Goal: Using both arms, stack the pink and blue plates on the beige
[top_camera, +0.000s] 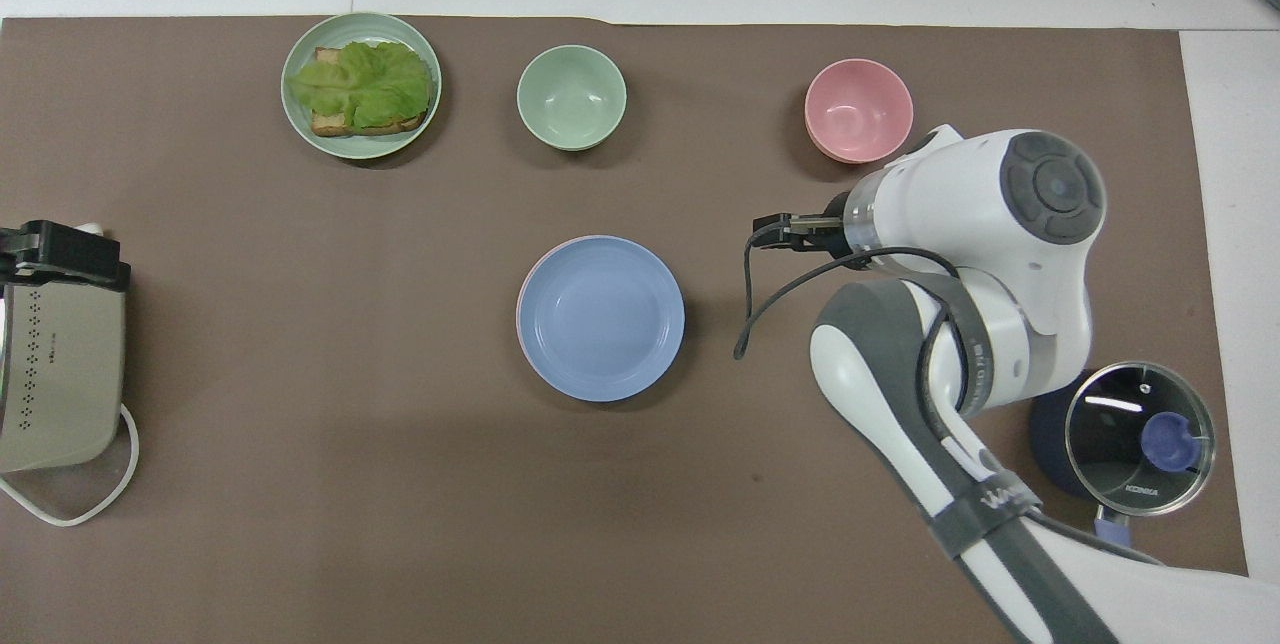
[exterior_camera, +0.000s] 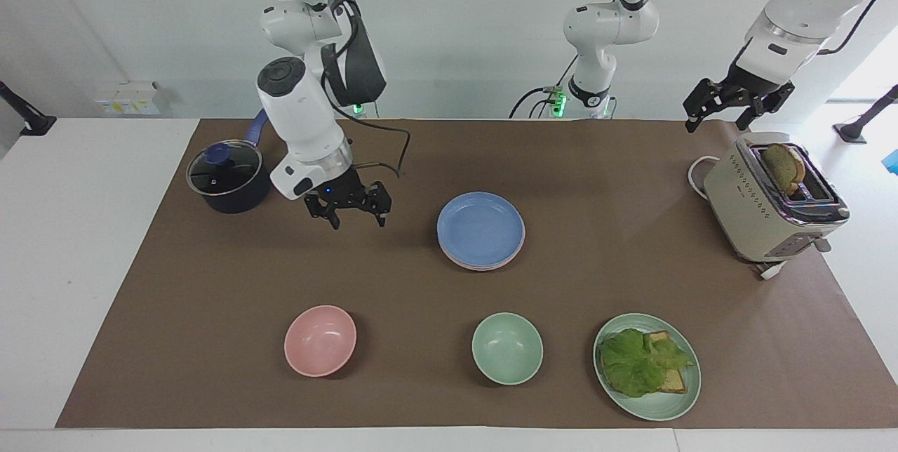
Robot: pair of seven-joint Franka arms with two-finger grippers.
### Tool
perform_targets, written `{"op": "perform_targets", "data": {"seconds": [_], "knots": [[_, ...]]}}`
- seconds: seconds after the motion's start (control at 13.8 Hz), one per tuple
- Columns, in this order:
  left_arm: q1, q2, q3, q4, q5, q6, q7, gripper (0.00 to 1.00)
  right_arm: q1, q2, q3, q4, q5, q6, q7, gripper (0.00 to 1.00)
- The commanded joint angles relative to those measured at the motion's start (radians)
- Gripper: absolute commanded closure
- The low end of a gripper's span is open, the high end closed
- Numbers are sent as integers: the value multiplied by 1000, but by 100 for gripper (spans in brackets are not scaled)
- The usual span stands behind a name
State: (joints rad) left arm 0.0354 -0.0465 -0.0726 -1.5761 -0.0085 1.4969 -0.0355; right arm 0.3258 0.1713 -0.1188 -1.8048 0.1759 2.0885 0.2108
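At mid-table the round matte cornflower-blue plate (exterior_camera: 480,227) lies flat and empty atop a pale pink plate (exterior_camera: 484,266), only the pink rim showing. The right gripper (exterior_camera: 356,212), jaws spread and empty, hangs at the stack's nine o'clock in the facing view. The left gripper (exterior_camera: 732,109), open, waits over the beige boxy toaster (exterior_camera: 761,210) holding toast (exterior_camera: 783,165).

High facing camera, steep overhead camera, seemingly distant, sharing table (exterior_camera: 210,276)

Bright, even light from above; soft short shadows under arm & dishes on brown surface (exterior_camera: 210,283). Glare on pot lid (top_camera: 1140,424); the left arm's end shows clearly. Sharp, no blur.
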Motion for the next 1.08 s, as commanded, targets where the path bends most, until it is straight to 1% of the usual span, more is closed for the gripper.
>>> {"op": "perform_targets", "data": {"seconds": [0.0,0.29,0.43,0.58,0.72,0.87,1.01], "knots": [[9,-12,-4,-2,15,-12,9,0,-60,-19,7,61,-39,-109,-16,0],[9,-12,-4,-2,15,-14,9,0,-154,-97,5,99,-87,-260,-24,0],[9,-12,-4,-2,15,-14,9,0,-192,-113,4,120,-95,-321,-27,0],[9,-12,-4,-2,15,-12,9,0,-214,-125,-1,127,-107,-361,-28,0],[9,-12,-4,-2,15,-14,9,0,-225,-165,1,137,-134,-401,-50,0],[9,-12,-4,-2,15,-14,9,0,-237,-185,-1,140,-136,-452,-79,0],[9,-12,-4,-2,15,-12,9,0,-278,-200,1,139,-138,-490,-128,0]]}}
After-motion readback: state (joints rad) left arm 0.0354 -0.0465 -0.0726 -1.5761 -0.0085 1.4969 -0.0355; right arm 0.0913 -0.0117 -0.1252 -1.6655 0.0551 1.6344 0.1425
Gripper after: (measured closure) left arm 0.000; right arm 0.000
